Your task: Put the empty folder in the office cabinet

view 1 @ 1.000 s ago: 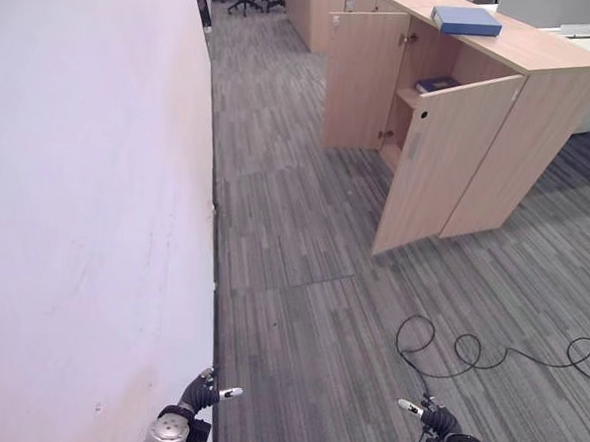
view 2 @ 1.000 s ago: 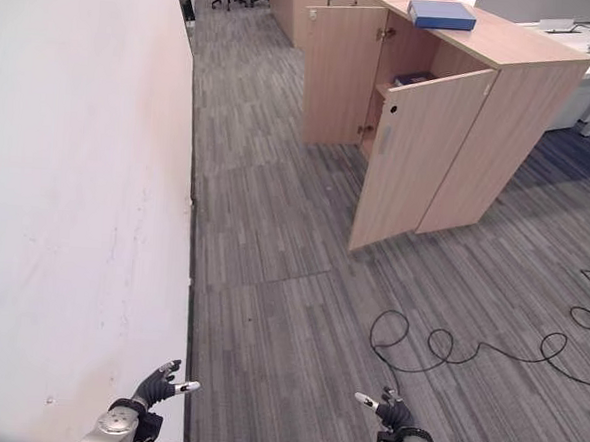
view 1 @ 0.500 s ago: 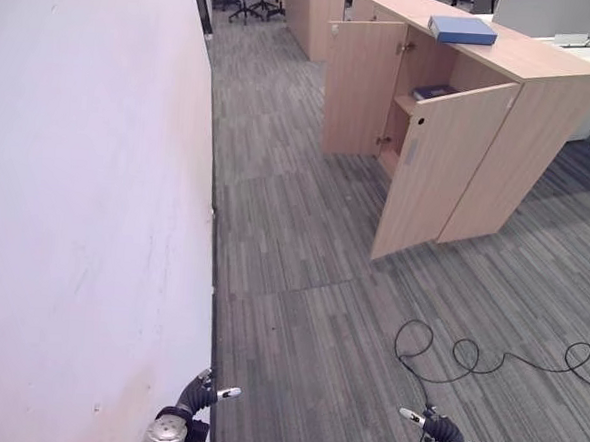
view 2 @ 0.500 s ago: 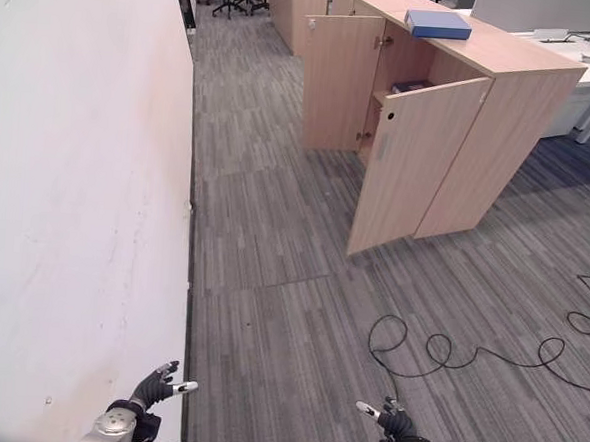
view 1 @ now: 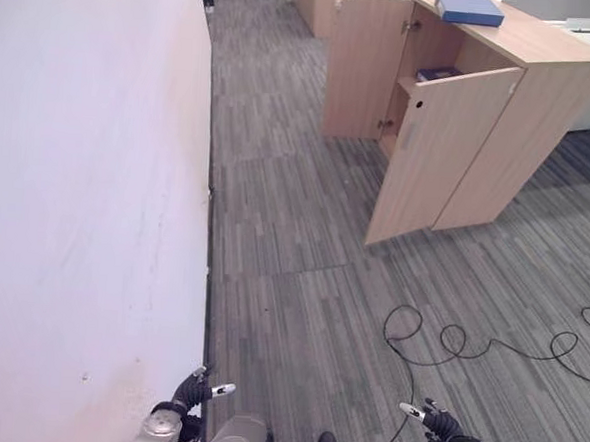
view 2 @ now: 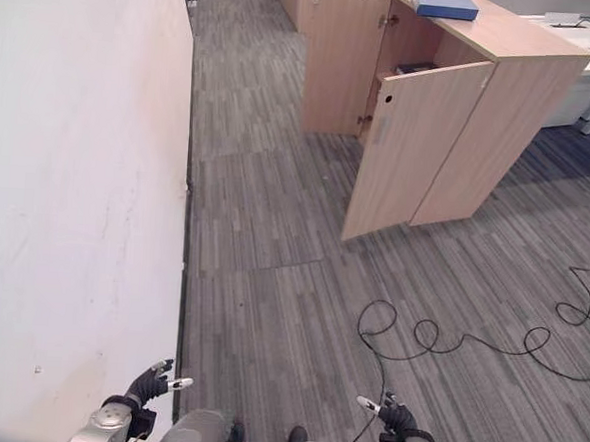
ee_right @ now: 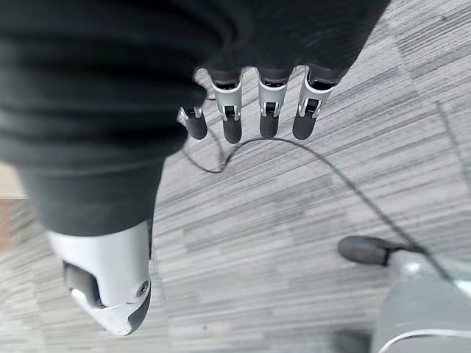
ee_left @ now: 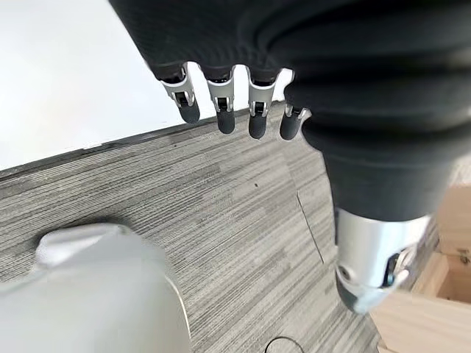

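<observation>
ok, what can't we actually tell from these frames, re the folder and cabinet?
- Blue folder on the cabinet top: lies closed, too far off to tell whether it is empty.
- Cabinet interior: the open near door screens the lower part in both eye views; one dark item shows on the shelf, too small to identify.
- Cabinet's far end: cut off by the top edge.
- Left hand and right hand: both open, holding nothing.

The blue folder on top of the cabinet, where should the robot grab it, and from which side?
Probably by the long edge nearest the cabinet's open doors. The blue folder lies flat on the cabinet top, close to that front side, so a hand could come from there and pinch thumb under, fingers over. Both the left hand and right hand are open and far off.
</observation>
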You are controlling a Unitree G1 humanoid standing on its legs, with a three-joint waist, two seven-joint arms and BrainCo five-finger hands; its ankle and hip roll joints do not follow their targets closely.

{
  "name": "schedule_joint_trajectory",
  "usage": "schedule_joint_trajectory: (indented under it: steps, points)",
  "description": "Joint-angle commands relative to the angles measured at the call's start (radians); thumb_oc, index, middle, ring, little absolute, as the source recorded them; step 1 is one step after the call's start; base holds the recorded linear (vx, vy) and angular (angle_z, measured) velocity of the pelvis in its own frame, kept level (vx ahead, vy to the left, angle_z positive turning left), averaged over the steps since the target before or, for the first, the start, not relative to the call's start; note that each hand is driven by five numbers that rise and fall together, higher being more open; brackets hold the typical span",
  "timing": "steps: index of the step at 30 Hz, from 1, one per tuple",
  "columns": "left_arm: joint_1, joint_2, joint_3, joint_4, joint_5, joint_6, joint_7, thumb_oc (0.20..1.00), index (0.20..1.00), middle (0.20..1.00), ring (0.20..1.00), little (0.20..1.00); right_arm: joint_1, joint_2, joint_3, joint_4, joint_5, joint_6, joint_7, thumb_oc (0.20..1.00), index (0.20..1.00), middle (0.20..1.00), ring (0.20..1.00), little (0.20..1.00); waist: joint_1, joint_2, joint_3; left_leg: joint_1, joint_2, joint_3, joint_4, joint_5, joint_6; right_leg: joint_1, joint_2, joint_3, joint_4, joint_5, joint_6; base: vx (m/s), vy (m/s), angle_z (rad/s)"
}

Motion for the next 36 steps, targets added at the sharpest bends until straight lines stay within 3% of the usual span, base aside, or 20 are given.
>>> schedule_joint_trajectory:
  steps: [1,8,11,13,15,17,19,20,21,22,24,25,26,27,30,32,33,34,35,36]
  points:
    - [-0.024,0.027,0.009,-0.037,-0.025,-0.026,0.010,1.000,1.000,1.000,1.000,1.000,-0.019,-0.049,-0.002,-0.013,0.049,-0.014,-0.006,1.000,1.000,1.000,1.000,1.000,0.039,0.023,-0.004,-0.104,0.037,0.013,-0.103,0.153,0.005,0.081,-0.002,0.029,0.085,-0.159,0.120,0.15,0.015,-0.15]
    - [-0.026,0.032,0.019,-0.006,-0.029,-0.024,0.020,1.000,1.000,1.000,1.000,1.000,-0.035,-0.037,0.003,0.004,0.070,-0.012,-0.018,1.000,1.000,1.000,1.000,1.000,0.079,0.019,-0.003,-0.197,0.063,0.057,-0.243,0.217,-0.006,0.184,0.008,0.098,0.091,-0.240,0.113,0.29,0.047,-0.14]
    - [-0.005,0.031,0.036,0.020,-0.020,-0.020,0.019,1.000,1.000,1.000,1.000,1.000,-0.037,-0.031,0.013,0.013,0.041,-0.004,-0.017,1.000,1.000,1.000,1.000,1.000,0.112,0.019,-0.024,-0.233,0.102,0.067,-0.231,0.258,-0.022,0.260,-0.014,0.142,0.066,-0.276,0.124,0.46,0.171,-0.61]
    - [0.001,0.035,0.048,0.035,-0.021,-0.020,0.019,1.000,1.000,1.000,1.000,1.000,-0.041,-0.026,0.017,0.017,0.035,-0.001,-0.011,1.000,1.000,1.000,1.000,1.000,0.124,0.014,-0.037,-0.218,0.106,0.067,-0.244,0.252,-0.019,0.264,-0.023,0.154,0.068,-0.280,0.132,0.25,0.129,-0.20]
    - [0.006,0.040,0.055,0.054,-0.014,-0.020,0.021,1.000,1.000,1.000,1.000,1.000,-0.037,-0.006,0.018,0.015,0.024,-0.001,-0.008,1.000,1.000,1.000,1.000,1.000,0.128,0.005,-0.067,-0.205,0.121,0.062,-0.233,0.306,-0.025,0.269,-0.053,0.163,0.070,-0.291,0.153,0.42,0.281,-0.15]
    - [0.007,0.044,0.059,0.058,-0.014,-0.022,0.022,1.000,1.000,1.000,1.000,1.000,-0.036,0.000,0.022,0.014,0.023,-0.002,-0.008,1.000,1.000,1.000,1.000,1.000,0.134,-0.006,-0.080,-0.207,0.117,0.067,-0.226,0.308,-0.019,0.261,-0.066,0.167,0.080,-0.293,0.162,0.34,0.242,0.11]
    - [0.002,0.053,0.058,0.057,-0.002,-0.023,0.020,1.000,1.000,1.000,1.000,1.000,-0.036,0.013,0.016,0.017,0.014,-0.001,-0.006,1.000,1.000,1.000,1.000,1.000,0.136,-0.032,-0.106,-0.203,0.091,0.080,-0.202,0.289,0.004,0.229,-0.103,0.166,0.124,-0.244,0.205,0.32,0.237,-0.09]
    - [0.002,0.054,0.058,0.057,-0.002,-0.023,0.020,1.000,1.000,1.000,1.000,1.000,-0.036,0.013,0.016,0.017,0.014,-0.001,-0.006,1.000,1.000,1.000,1.000,1.000,0.136,-0.034,-0.108,-0.206,0.090,0.080,-0.200,0.287,0.004,0.227,-0.105,0.166,0.124,-0.245,0.206,0.28,0.224,-0.07]
    - [-0.005,0.059,0.048,0.056,0.011,-0.021,0.014,1.000,1.000,1.000,1.000,1.000,-0.041,0.019,0.012,0.014,0.015,-0.002,-0.004,1.000,1.000,1.000,1.000,1.000,0.136,-0.056,-0.122,-0.200,0.061,0.099,-0.189,0.254,0.028,0.192,-0.129,0.170,0.188,-0.147,0.242,0.26,0.214,0.00]
    - [-0.007,0.061,0.041,0.051,0.013,-0.021,0.011,1.000,1.000,1.000,1.000,1.000,-0.044,0.020,0.010,0.009,0.019,-0.004,-0.003,1.000,1.000,1.000,1.000,1.000,0.132,-0.060,-0.123,-0.190,0.049,0.105,-0.191,0.238,0.039,0.171,-0.129,0.176,0.239,-0.091,0.257,0.30,0.290,0.01]
    - [-0.023,0.076,0.029,0.025,0.007,-0.021,0.009,1.000,1.000,1.000,1.000,1.000,-0.067,0.019,0.007,-0.012,0.027,-0.008,-0.004,1.000,1.000,1.000,1.000,1.000,0.125,-0.043,-0.105,-0.162,0.051,0.122,-0.205,0.210,0.065,0.068,-0.120,0.179,0.420,0.069,0.296,0.12,0.215,-0.13]
    - [-0.034,0.080,0.020,0.005,-0.001,-0.022,0.009,1.000,1.000,1.000,1.000,1.000,-0.080,0.017,0.003,-0.022,0.033,-0.011,-0.006,1.000,1.000,1.000,1.000,1.000,0.109,-0.028,-0.089,-0.146,0.050,0.125,-0.215,0.195,0.076,0.018,-0.118,0.151,0.519,0.103,0.312,0.06,0.138,-0.31]
    - [-0.034,0.080,0.020,0.005,-0.001,-0.021,0.009,1.000,1.000,1.000,1.000,1.000,-0.080,0.017,0.003,-0.022,0.033,-0.011,-0.006,1.000,1.000,1.000,1.000,1.000,0.109,-0.028,-0.089,-0.146,0.050,0.125,-0.215,0.195,0.076,0.018,-0.118,0.151,0.520,0.103,0.312,0.15,0.198,-0.20]
    - [-0.042,0.082,0.008,-0.030,-0.006,-0.023,0.010,1.000,1.000,1.000,1.000,1.000,-0.092,0.019,-0.003,-0.029,0.043,-0.018,-0.011,1.000,1.000,1.000,1.000,1.000,0.090,0.009,-0.073,-0.111,0.063,0.128,-0.228,0.173,0.092,-0.042,-0.104,0.115,0.621,0.124,0.322,0.12,0.129,0.04]
    - [-0.052,0.077,0.006,-0.037,-0.006,-0.022,0.012,1.000,1.000,1.000,1.000,1.000,-0.092,0.025,-0.017,-0.026,0.053,-0.018,-0.016,1.000,1.000,1.000,1.000,1.000,0.061,0.029,-0.055,-0.034,0.046,0.124,-0.267,0.151,0.106,-0.120,-0.109,0.084,0.690,0.082,0.306,0.26,0.189,0.06]
    - [-0.061,0.073,0.006,-0.058,-0.012,-0.022,0.010,1.000,1.000,1.000,1.000,1.000,-0.070,0.023,-0.036,-0.008,0.055,-0.015,-0.023,1.000,1.000,1.000,1.000,1.000,0.016,0.054,-0.022,0.085,0.041,0.156,-0.293,0.085,0.091,-0.209,-0.148,-0.106,0.511,-0.051,0.262,0.47,0.116,-0.30]
    - [-0.061,0.073,0.006,-0.058,-0.012,-0.022,0.010,1.000,1.000,1.000,1.000,1.000,-0.070,0.023,-0.036,-0.008,0.055,-0.015,-0.023,1.000,1.000,1.000,1.000,1.000,0.015,0.054,-0.021,0.086,0.041,0.155,-0.293,0.085,0.091,-0.207,-0.148,-0.108,0.510,-0.051,0.262,0.43,-0.027,-0.33]
    - [-0.060,0.072,0.000,-0.064,-0.006,-0.020,0.008,1.000,1.000,1.000,1.000,1.000,-0.060,0.018,-0.043,-0.002,0.053,-0.012,-0.029,1.000,1.000,1.000,1.000,1.000,-0.006,0.049,-0.012,0.145,0.035,0.183,-0.308,0.046,0.083,-0.277,-0.158,-0.195,0.398,-0.027,0.247,0.48,-0.077,-0.15]
    - [-0.059,0.068,0.002,-0.059,0.001,-0.016,0.009,1.000,1.000,1.000,1.000,1.000,-0.052,0.015,-0.055,0.008,0.060,-0.012,-0.037,1.000,1.000,1.000,1.000,1.000,-0.032,0.037,-0.001,0.208,0.024,0.208,-0.316,0.004,0.069,-0.319,-0.174,-0.280,0.282,0.034,0.252,0.49,-0.075,-0.49]
    - [-0.059,0.067,0.002,-0.059,0.001,-0.016,0.009,1.000,1.000,1.000,1.000,1.000,-0.051,0.015,-0.055,0.008,0.060,-0.012,-0.037,1.000,1.000,1.000,1.000,1.000,-0.033,0.041,0.000,0.211,0.027,0.207,-0.316,0.001,0.068,-0.312,-0.170,-0.282,0.274,0.036,0.253,0.37,-0.091,-0.59]
